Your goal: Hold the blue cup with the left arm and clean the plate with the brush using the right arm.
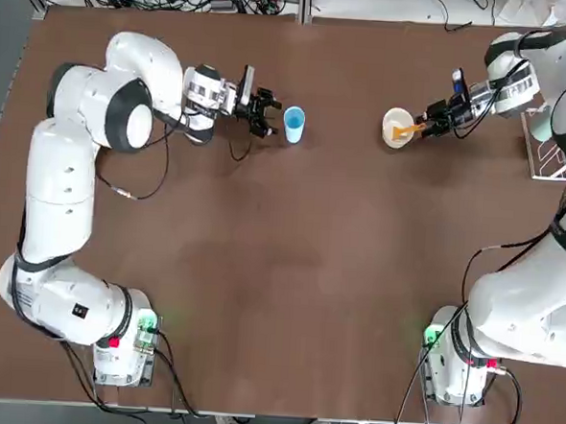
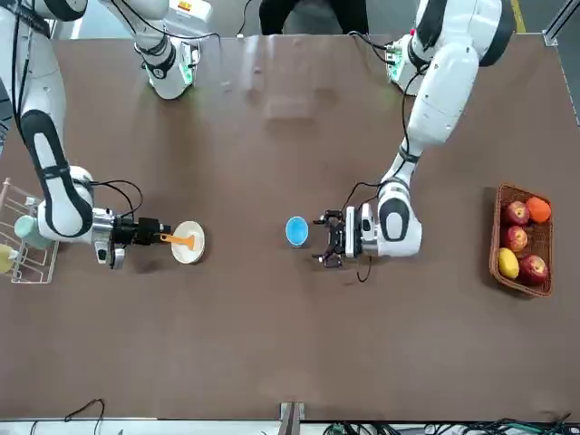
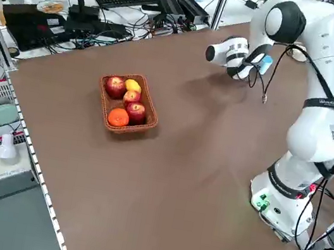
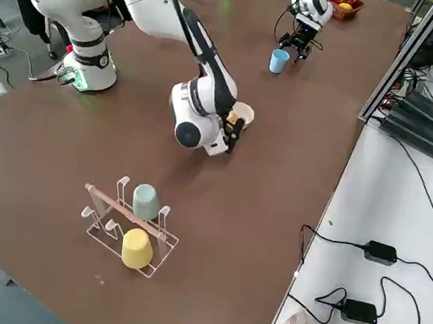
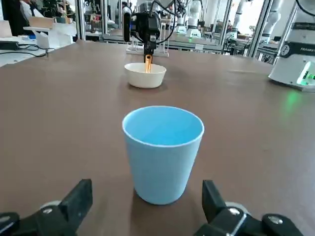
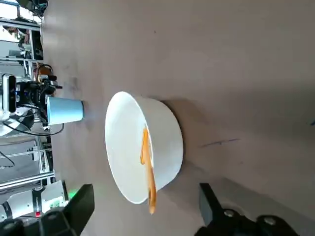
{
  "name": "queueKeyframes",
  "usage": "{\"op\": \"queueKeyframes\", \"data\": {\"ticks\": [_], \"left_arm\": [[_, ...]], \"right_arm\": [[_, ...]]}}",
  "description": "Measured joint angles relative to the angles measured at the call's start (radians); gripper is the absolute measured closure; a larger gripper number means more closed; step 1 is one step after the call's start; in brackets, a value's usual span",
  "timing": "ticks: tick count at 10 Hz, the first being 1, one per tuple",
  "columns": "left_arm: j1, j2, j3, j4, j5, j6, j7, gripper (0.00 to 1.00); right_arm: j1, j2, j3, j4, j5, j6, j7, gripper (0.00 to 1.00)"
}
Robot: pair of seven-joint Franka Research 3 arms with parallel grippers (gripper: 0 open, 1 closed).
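Blue cup (image 5: 162, 157) stands ungripped toward the table's (image 1: 289, 270) far edge, before the left gripper's (image 5: 147, 209) spread jaws; the orange brush (image 6: 149, 172) leans in the plate (image 6: 170, 142), the right gripper (image 6: 146, 209) spread around its handle's end, unclosed. Holding and cleaning both remain.

The cup (image 5: 163, 160) is light blue with a paler rim, and the bowl (image 6: 167, 137) is plain white with an orange brush (image 1: 409, 130). Both robot arms are white with black and grey joints, and the tabletop (image 1: 288, 289) is plain brown. A reddish-brown woven basket (image 3: 131, 131) holds dark red apples (image 3: 115, 87), an orange fruit (image 3: 118, 117) and a yellow one (image 3: 133, 86); the white rack (image 4: 156, 266) carries a pale green cup (image 4: 145, 202) and a yellow cup (image 4: 137, 248).
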State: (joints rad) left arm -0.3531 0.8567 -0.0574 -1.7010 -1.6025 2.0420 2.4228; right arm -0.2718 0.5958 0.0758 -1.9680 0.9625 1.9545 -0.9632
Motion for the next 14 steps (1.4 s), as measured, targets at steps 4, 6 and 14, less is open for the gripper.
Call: {"op": "queueKeyframes", "data": {"ticks": [4,6,14], "left_arm": [[-0.033,0.004,0.006,0.000,-0.014,0.009,0.016,0.01],[-0.039,0.007,0.006,-0.001,-0.024,0.009,0.017,0.01],[-0.069,0.013,0.008,-0.001,-0.078,0.038,0.020,0.02]], "right_arm": [[0.000,0.001,0.002,0.000,0.000,-0.009,-0.006,0.25],[0.000,0.002,0.002,0.000,0.000,-0.009,-0.007,0.45],[-0.008,0.003,-0.002,0.000,-0.001,0.001,-0.008,0.56]]}}
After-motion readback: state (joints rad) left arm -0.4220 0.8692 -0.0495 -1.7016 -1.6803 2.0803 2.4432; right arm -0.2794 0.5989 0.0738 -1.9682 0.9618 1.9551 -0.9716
